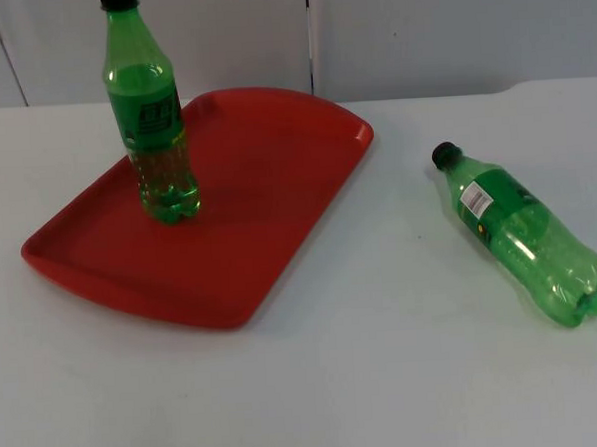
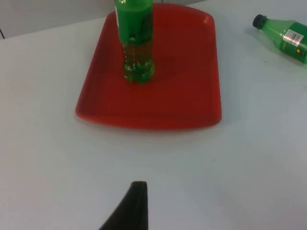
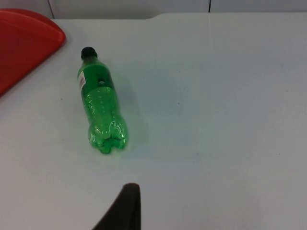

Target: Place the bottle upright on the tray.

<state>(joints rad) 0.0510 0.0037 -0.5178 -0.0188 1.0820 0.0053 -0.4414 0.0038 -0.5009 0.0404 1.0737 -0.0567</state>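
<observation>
A green bottle [image 1: 153,131] with a black cap stands upright on the left part of the red tray [image 1: 268,215]; the left wrist view shows the same bottle [image 2: 136,43] on the tray [image 2: 187,96]. A second green bottle [image 1: 524,234] lies on its side on the white table to the right of the tray, cap toward the tray; it appears as well in the right wrist view [image 3: 100,103] and the left wrist view [image 2: 285,38]. My left gripper [image 2: 136,206] hangs over bare table, well short of the tray. My right gripper [image 3: 127,208] is apart from the lying bottle, beyond its base.
The grey partition wall [image 1: 418,27] closes the table at the back. The tray sits at an angle, one corner [image 3: 33,33] near the lying bottle's cap. White table top [image 1: 387,379] spreads in front of the tray and bottle.
</observation>
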